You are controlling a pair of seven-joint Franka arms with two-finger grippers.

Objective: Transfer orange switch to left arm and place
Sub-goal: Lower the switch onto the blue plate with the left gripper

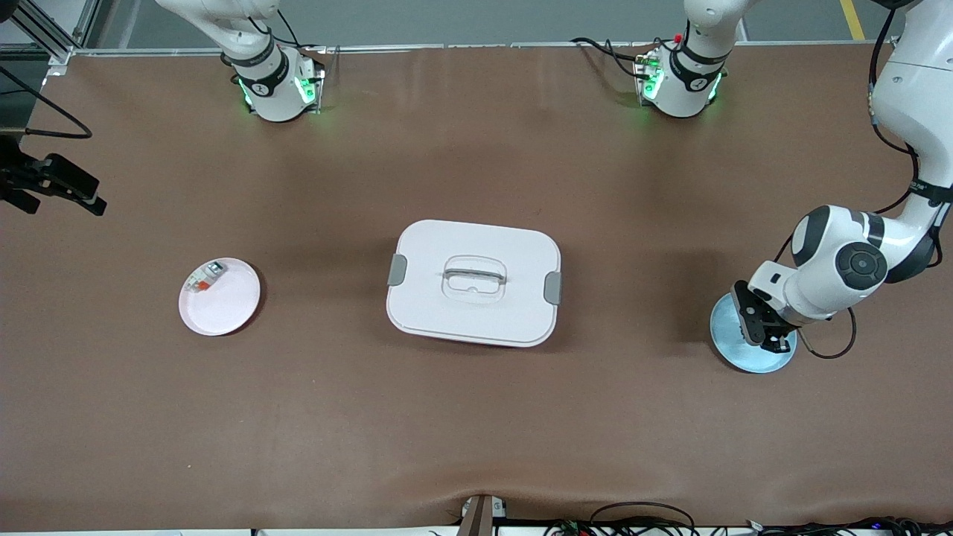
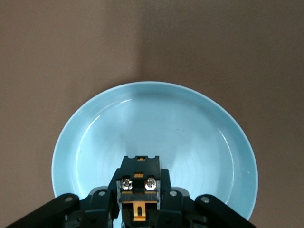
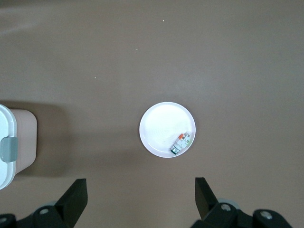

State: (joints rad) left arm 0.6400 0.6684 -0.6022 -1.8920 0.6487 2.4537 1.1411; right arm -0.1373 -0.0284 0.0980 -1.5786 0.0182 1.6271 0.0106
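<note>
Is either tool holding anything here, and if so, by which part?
The left tool, over the blue plate, is shut on the orange switch, gripping its two sides. The right tool is open and holds nothing.

The box sits in the middle of the table. One plate with a small piece lies toward the right arm's end. Another plate lies toward the left arm's end.

Even, bright overhead light is seen throughout — soft shadows are cast on the counter beside the box. Faint glare is caught on the blue plate; focus is kept sharp.
</note>
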